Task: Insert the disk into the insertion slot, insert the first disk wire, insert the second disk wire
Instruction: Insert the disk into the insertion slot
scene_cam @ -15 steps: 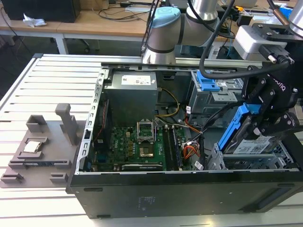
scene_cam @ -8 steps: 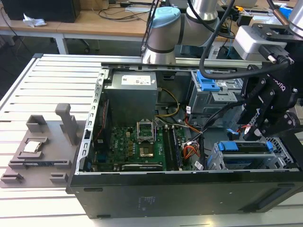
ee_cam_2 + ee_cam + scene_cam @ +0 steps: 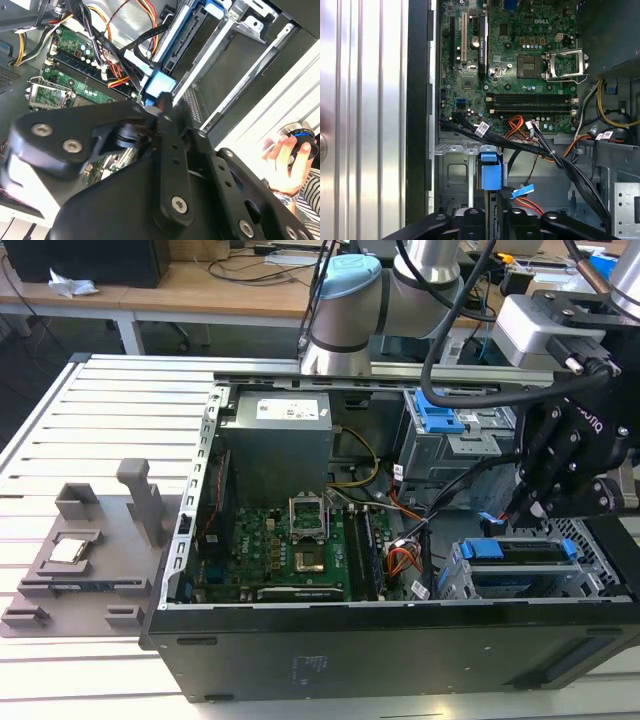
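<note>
Disk (image 3: 525, 553): lies in its blue carrier inside the insertion slot (image 3: 455, 578) of the open computer case (image 3: 300, 660), so step one looks done; both wires look unplugged, a blue-tagged wire end (image 3: 489, 518) just beside the hand (image 3: 522, 508), whose grip cannot be told.

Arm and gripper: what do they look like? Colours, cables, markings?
The arm has silver-grey rounded joints with a light-blue cap. Black cables loop beside it to a white box at the wrist. The gripper is matte black, built of bolted link bars with silver screw heads, and bears small white lettering.
</note>
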Controlling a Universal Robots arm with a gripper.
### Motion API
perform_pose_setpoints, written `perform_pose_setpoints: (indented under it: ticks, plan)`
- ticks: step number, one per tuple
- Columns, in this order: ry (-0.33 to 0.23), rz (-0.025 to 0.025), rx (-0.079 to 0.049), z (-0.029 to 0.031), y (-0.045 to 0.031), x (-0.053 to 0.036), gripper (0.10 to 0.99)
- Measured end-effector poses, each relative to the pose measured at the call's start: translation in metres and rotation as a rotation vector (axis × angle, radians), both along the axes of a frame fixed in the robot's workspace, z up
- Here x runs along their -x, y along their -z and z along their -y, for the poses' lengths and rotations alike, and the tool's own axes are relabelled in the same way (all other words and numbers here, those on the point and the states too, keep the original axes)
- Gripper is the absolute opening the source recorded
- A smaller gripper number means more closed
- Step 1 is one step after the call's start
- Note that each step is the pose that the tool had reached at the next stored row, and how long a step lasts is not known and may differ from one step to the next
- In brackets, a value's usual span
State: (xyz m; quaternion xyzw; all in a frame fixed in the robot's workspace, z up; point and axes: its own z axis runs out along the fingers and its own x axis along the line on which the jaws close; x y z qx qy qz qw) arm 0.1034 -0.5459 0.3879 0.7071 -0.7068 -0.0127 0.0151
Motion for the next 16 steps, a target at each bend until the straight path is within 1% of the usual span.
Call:
perform_pose_setpoints:
  ticks: [1, 2, 11, 14, 15, 16]
  plan:
    - [0.0, 0.0, 0.0, 0.0, 0.0, 0.0, 0.176]
    - [0.0, 0.0, 0.0, 0.0, 0.0001, 0.0, 0.114]
    - [0.0, 0.0, 0.0, 0.0, 0.0005, 0.0, 0.106]
    - [0.0, -0.0011, 0.0, -0.0001, 0.0008, -0.0073, 0.106]
    - [0.0, -0.0013, 0.0, -0.0004, 0.0008, -0.0142, 0.106]
    - [0.0, -0.0013, 0.0, -0.0006, 0.0009, -0.0185, 0.106]
